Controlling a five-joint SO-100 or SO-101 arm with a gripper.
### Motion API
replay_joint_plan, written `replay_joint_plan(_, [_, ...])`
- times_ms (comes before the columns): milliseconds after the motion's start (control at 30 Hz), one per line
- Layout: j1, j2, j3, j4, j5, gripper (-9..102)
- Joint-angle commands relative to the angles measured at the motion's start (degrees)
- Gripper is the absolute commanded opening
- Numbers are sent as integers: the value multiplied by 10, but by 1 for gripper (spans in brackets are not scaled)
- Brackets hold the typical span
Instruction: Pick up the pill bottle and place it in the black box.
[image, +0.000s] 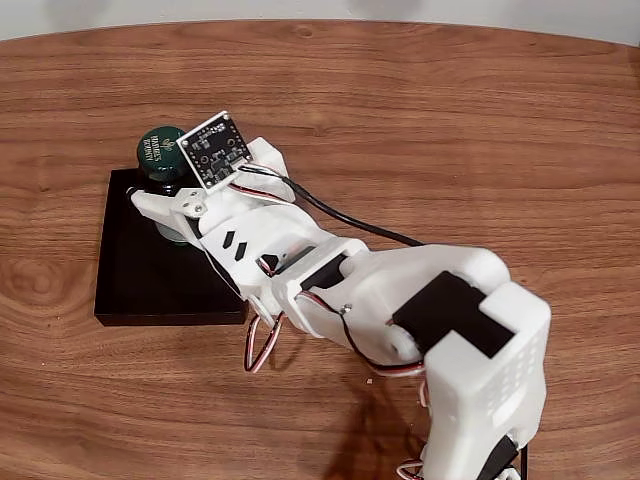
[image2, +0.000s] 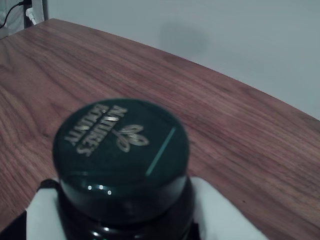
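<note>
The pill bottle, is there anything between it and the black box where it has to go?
Nothing visible. The hand is closed around the pill bottle, which is already over the far corner of the black box in the fixed view. The box floor that shows looks bare; the part under the arm is hidden.

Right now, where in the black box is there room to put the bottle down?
The box is bare along its front and left side. The back corner is crowded: the bottle and claw are there.

Wood-grain table (image: 450, 120), curved far edge; plain pale wall (image2: 225, 35) behind.
</note>
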Motion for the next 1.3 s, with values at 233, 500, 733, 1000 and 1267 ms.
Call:
replay_joint_plan(233, [25,60,46,-3,16,26])
replay_joint_plan(500, [32,72,67,-10,17,28])
replay_joint_plan(733, [33,55,61,-72,-24,25])
replay_joint_plan(1000, [19,-29,25,-177,-54,21])
replay_joint_plan(1267, [23,-27,26,-163,-54,24])
